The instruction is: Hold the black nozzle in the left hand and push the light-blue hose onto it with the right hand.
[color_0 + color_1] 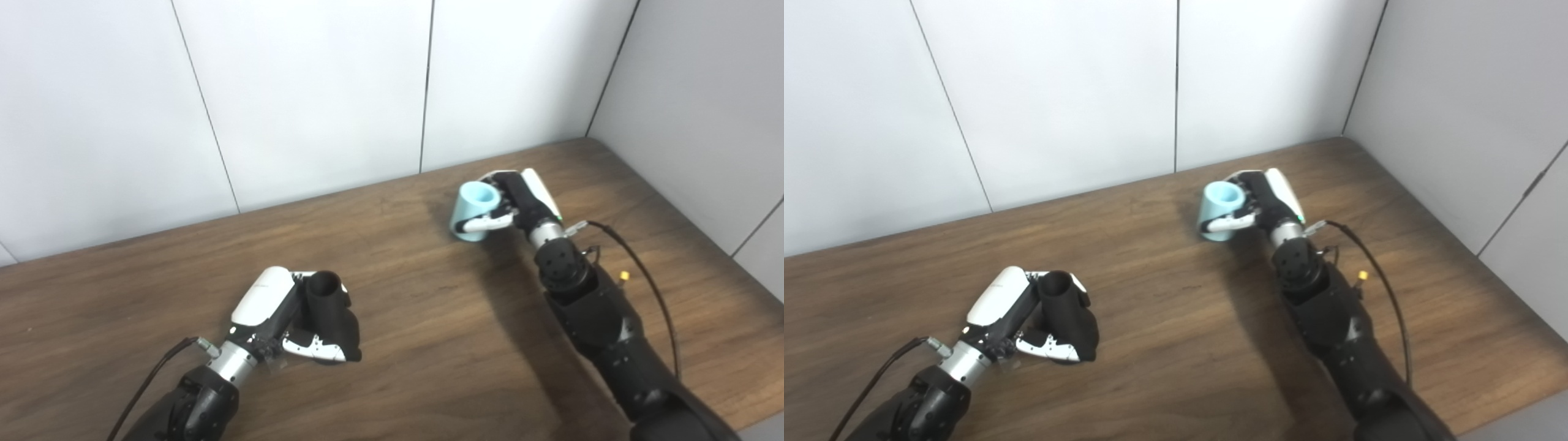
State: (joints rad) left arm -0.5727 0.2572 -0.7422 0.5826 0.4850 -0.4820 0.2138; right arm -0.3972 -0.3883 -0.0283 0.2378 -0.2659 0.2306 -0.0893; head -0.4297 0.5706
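The black nozzle (331,312) stands upright on the wooden table (416,318) at the near left, its open end up. My left hand (288,318) is shut on it, fingers behind and thumb across its base. The light-blue hose (474,211), a short tube with its open end up, sits at the far right of the table. My right hand (514,205) is shut on it, thumb across its front. The two parts are well apart. The nozzle (1066,312) and the hose (1220,209) also show in the right eye view.
White wall panels (306,92) stand behind the table and along its right side (704,110). Cables run along both forearms. The table's near right edge (759,416) is close to my right arm.
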